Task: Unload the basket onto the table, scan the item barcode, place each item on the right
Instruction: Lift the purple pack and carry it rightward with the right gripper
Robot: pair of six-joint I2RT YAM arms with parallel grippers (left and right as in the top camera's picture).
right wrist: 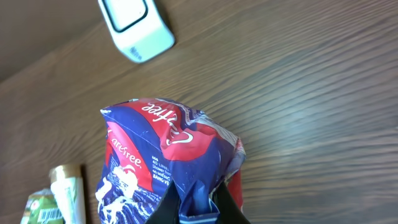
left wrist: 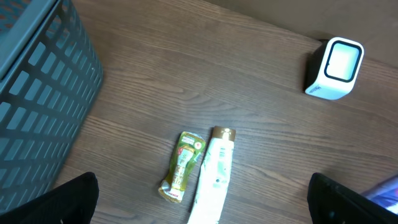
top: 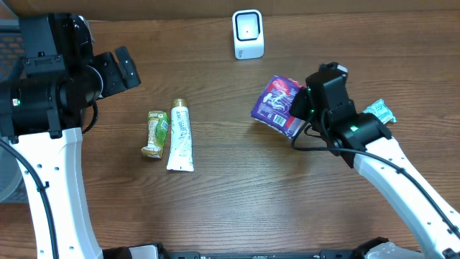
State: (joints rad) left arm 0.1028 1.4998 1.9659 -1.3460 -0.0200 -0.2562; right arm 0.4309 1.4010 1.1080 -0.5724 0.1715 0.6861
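right gripper: clamped on blue-and-red crinkly plastic pouch, near white boxy scanner, off its right | left gripper: spread wide, empty, well left of scanner

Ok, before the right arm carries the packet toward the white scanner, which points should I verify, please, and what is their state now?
1. Right pincer shut on the packet: ok.
2. Scanner standing upright, nothing covering it: ok.
3. Nothing lying between packet and scanner: ok.
4. Packet turned with its barcode toward the scanner: cannot tell.
5. Left pincer open, far from the scanner: ok.
6. Tube and green sachet lying aside, left: ok.
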